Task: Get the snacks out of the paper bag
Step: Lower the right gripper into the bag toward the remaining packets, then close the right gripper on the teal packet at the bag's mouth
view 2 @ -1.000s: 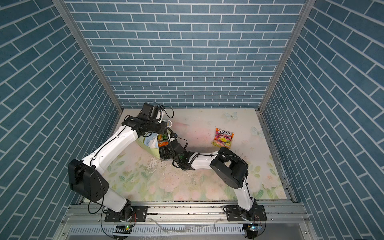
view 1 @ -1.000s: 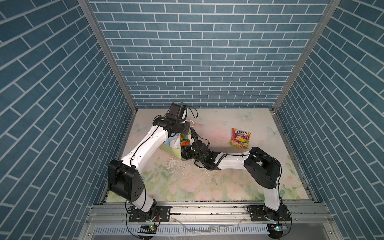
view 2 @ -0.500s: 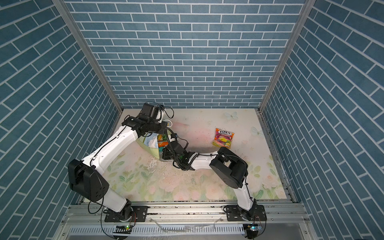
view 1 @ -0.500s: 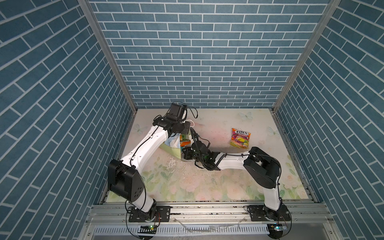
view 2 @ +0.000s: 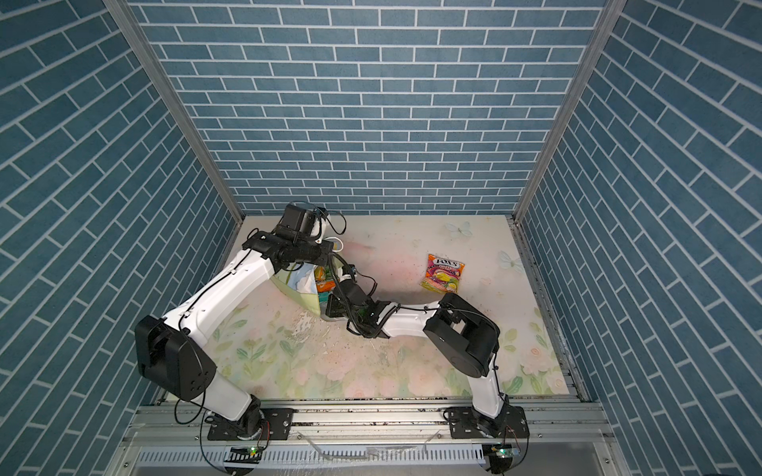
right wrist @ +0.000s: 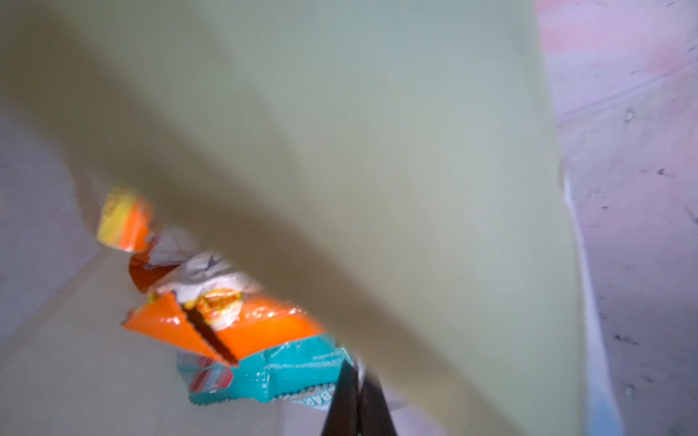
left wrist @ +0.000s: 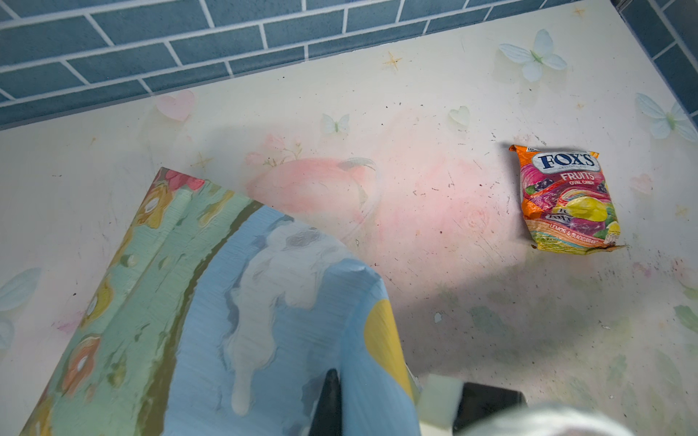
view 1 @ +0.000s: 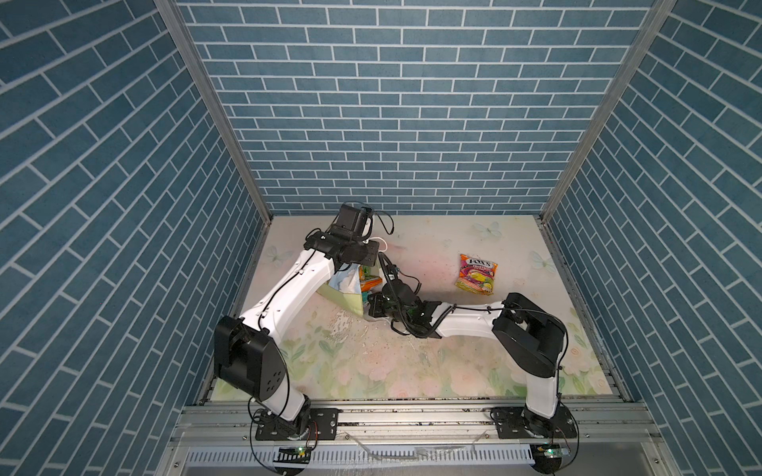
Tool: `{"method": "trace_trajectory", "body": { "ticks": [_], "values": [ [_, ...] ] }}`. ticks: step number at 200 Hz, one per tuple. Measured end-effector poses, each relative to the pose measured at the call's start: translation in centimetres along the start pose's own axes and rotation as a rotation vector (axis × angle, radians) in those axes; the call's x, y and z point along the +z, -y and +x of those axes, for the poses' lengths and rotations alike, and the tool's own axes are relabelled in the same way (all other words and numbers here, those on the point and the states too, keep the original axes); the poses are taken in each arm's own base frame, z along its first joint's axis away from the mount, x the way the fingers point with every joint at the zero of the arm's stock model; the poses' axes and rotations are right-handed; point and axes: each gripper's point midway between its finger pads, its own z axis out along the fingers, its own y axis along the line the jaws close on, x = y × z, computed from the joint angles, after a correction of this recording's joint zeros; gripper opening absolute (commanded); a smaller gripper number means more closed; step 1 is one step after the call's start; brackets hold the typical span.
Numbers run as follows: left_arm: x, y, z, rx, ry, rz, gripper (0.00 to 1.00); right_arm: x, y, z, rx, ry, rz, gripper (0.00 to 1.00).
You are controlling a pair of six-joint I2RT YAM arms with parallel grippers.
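The paper bag lies tipped on the left half of the table, its mouth towards the middle. My left gripper is shut on the bag's blue printed wall; one black finger shows and the other is hidden behind the paper. My right gripper reaches into the mouth and is shut on the edge of a teal snack packet. An orange packet lies on the teal one, and a yellow-orange one sits deeper in. A multicolour FOX'S packet lies outside on the table.
Blue brick walls close in the floral table at the left, back and right. A metal rail with both arm bases runs along the front. The right forearm lies low across the middle.
My right gripper has gone from part open to shut inside the bag's mouth, on the teal packet. The left arm and the bag have stayed put.
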Motion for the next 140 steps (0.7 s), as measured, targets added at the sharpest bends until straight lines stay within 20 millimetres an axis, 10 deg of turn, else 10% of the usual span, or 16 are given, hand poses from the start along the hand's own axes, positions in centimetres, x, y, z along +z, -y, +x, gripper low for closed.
{"method": "trace_trajectory", "body": {
  "ticks": [140],
  "values": [
    [0.0,-0.2,-0.1,0.001,0.004,-0.011,0.00,-1.1,-0.3,-0.6,-0.086,0.000,0.014,0.00]
  ]
}}
